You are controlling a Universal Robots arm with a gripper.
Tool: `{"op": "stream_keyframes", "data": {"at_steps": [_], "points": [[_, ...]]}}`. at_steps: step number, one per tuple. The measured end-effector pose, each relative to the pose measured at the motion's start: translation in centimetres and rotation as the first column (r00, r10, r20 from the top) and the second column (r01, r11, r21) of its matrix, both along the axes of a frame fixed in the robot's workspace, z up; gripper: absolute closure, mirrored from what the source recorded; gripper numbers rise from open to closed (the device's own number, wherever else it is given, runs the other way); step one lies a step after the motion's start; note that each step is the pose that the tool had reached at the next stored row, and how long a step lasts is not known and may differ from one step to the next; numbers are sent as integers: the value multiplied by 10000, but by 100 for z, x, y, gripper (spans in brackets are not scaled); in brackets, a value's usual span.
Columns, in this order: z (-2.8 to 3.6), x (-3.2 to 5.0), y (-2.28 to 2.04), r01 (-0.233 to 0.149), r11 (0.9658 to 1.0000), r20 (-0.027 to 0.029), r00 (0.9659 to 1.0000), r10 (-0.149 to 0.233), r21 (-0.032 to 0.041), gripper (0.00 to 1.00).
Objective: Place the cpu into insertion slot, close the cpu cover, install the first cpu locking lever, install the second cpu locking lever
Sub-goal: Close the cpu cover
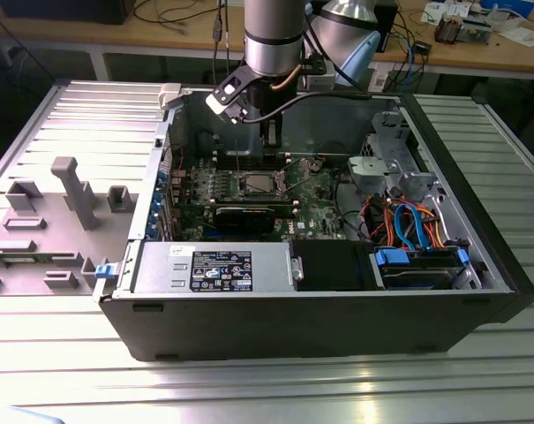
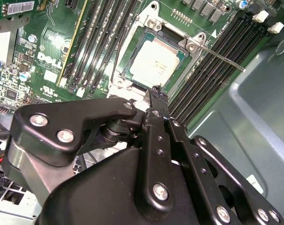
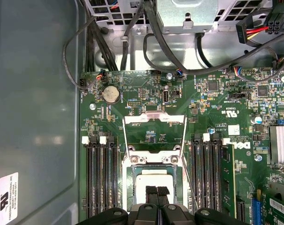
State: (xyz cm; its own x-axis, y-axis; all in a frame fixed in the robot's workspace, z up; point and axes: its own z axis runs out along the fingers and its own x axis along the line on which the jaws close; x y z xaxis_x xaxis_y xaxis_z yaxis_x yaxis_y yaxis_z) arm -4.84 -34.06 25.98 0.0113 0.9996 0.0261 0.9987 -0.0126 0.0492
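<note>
1. Pincer (image 3: pixel 157 191) is pressed together and holds nothing, its tips at the edge of the cpu (image 2: pixel 156 63).
2. The cpu lies seated in the insertion slot (image 3: pixel 153 161) on the green board (image 3: pixel 132 89).
3. The cpu cover (image 3: pixel 154 120) is flipped open beyond the slot.

The arm (image 1: pixel 273 35) ends in a silver-grey cylindrical segment with a dark lower band. A black cable (image 1: pixel 319 100) loops out just above the gripper (image 3: pixel 157 192), next to a black bracket carrying a white-faced module (image 1: pixel 224 99). The gripper body is matte black, built from flat linkage bars joined by silver screws (image 2: pixel 160 191). The fingertips (image 3: pixel 151 191) carry ribbed black pads.
</note>
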Motion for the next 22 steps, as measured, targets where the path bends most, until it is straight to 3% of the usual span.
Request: {"op": "stream_keyframes", "data": {"at_steps": [8,12,22], "points": [[4,1,1,0,10000,0,10000,0,1,89],[50,1,0,0,10000,1,10000,0,2,89],[55,10,0,-1,10000,0,10000,1,-1,89]]}}
